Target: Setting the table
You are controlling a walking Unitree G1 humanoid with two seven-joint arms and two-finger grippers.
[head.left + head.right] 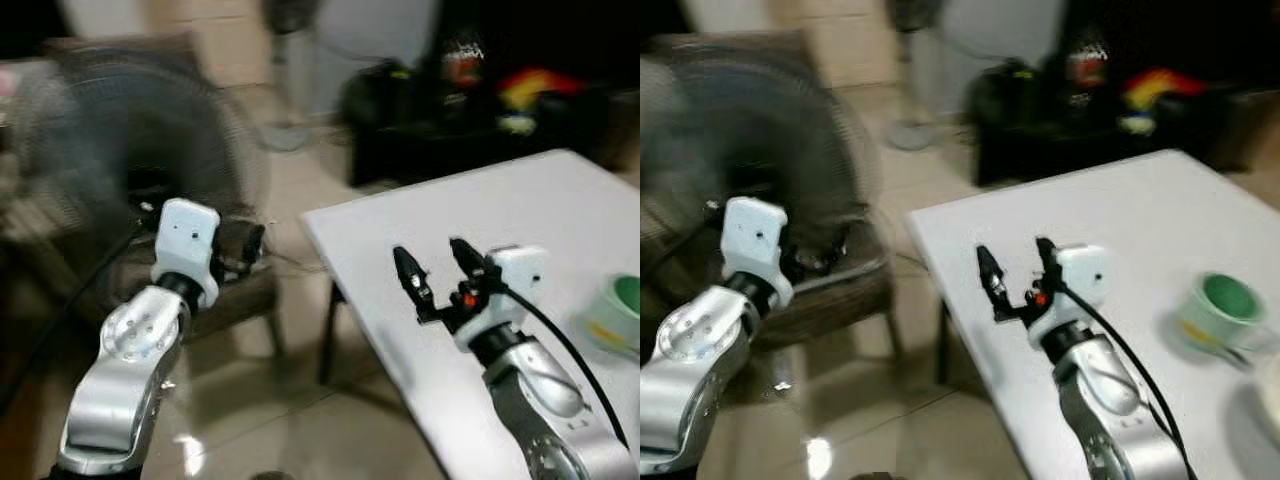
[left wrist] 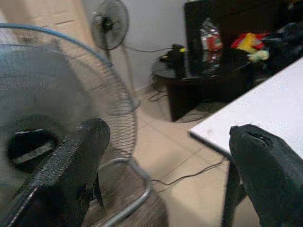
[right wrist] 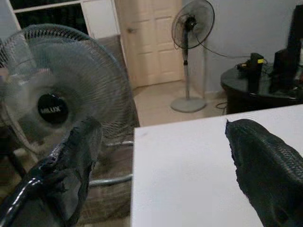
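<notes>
While nothing is in either grip yet, the setup is pretty clear: the right end effector (image 1: 433, 268) hovers over the near-left part of the white bench (image 1: 520, 215) with its two black fingers spread apart, holding nothing. The left end effector (image 2: 165, 175) is out past the bench's left edge, over the tiled floor (image 1: 290, 400) in front of a big standing fan (image 1: 130, 150), fingers also parted and empty.

The only tableware I can make out is a green-and-white cup (image 1: 1218, 310), sitting on the bench well off to the right of the right end effector. There's a pale edge of something at the bottom right corner near it, too cut off to identify.

Stuff that could go sideways, I reckon: the head views are blurry, so a reach for the cup now could misjudge it and knock it over. The left arm is close to the fan's grille, and a swing toward the bench could clip it. A second fan (image 3: 191, 23) stands further back by the wall.
</notes>
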